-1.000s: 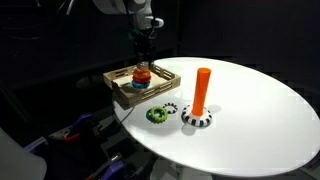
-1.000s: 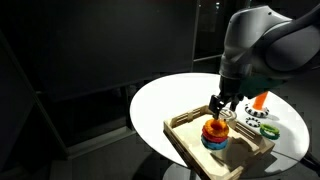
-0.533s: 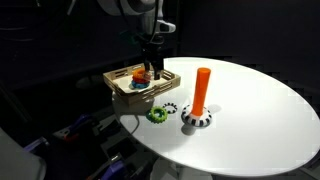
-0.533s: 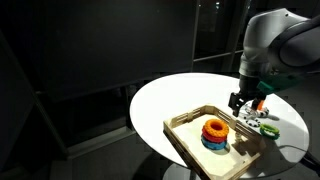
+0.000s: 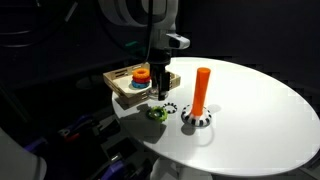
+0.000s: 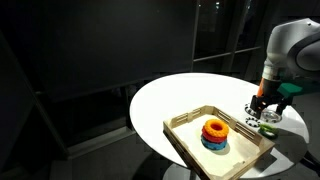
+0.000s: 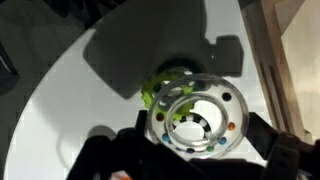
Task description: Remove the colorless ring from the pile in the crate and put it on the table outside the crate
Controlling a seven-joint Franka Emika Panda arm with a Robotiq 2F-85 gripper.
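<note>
In the wrist view my gripper (image 7: 197, 146) is shut on the colorless ring (image 7: 232, 108), a clear ring with small coloured dots. Below it, on the white table (image 7: 60, 90), lie the green ring (image 7: 158, 88) and the black-and-white striped ring (image 7: 196, 126), seen through the hole. In both exterior views the gripper (image 5: 160, 91) (image 6: 261, 104) hangs just outside the light-wood crate (image 5: 124, 90) (image 6: 189, 136), above the green ring (image 5: 156, 114) (image 6: 268, 127). The pile (image 5: 141, 75) (image 6: 214, 132), orange on top, stays in the crate.
A tall orange peg (image 5: 202, 88) on a striped base (image 5: 197, 120) stands close to the gripper. The crate's wall (image 7: 276, 52) runs along one side of the wrist view. The table (image 5: 255, 110) ends near the crate and the green ring.
The gripper has moved from over the pile in the crate, across the crate wall, to above the green ring on the table, lower than before.
</note>
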